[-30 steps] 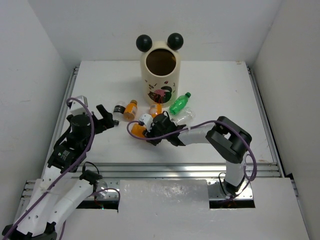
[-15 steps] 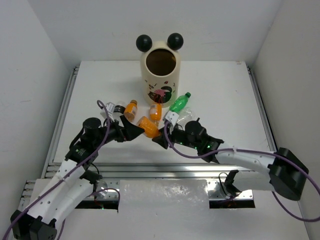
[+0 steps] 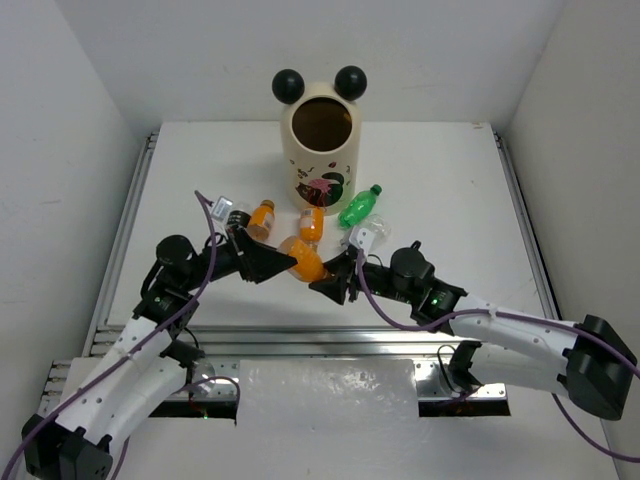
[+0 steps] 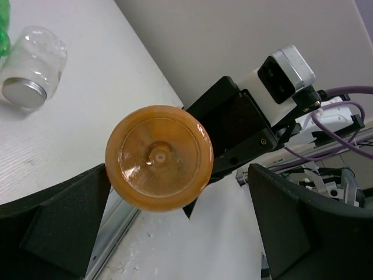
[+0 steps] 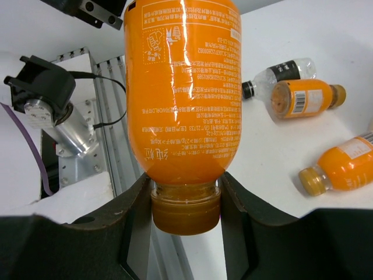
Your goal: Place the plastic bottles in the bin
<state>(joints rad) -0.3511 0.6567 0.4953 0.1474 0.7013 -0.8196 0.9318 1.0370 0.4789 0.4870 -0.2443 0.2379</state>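
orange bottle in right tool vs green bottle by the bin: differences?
Colour: the held orange bottle is orange, cap included; the green bottle is green.
Support: the orange one hangs off the table, neck clamped in the right tool; the green one lies on the table, untouched.
Place: the green one lies nearer the bin.
Shared: both capped, both outside the bin.
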